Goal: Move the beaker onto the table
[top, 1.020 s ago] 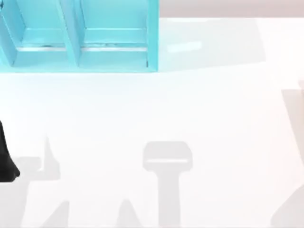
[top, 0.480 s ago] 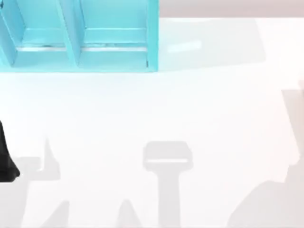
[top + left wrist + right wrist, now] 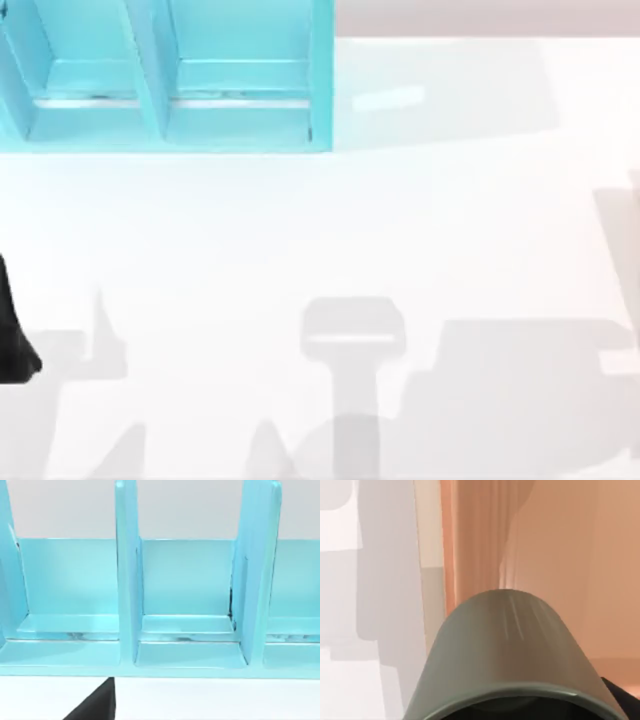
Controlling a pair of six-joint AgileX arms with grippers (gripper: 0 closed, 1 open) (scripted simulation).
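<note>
At the far left edge of the top view, a black part of the left arm (image 3: pixel 12 340) is seen low over the tabletop (image 3: pixel 330 230), apparently parked clear of the working area; whether its gripper is open or closed cannot be told. From its wrist camera, the turquoise shelf unit (image 3: pixel 125 580) is faced, its compartments seen bare, and the same shelf unit is placed at the back left of the tabletop in the top view.

Toward the right, broad grey shadows are cast on the white surface. In the right wrist view, the beaker (image 3: pixel 505 650) is seen very close to the camera, rim toward the lens, with peach surroundings behind it and a pale surface to one side. It is judged to be carried by the right arm, not yet set down; the right gripper's state cannot be told either.
</note>
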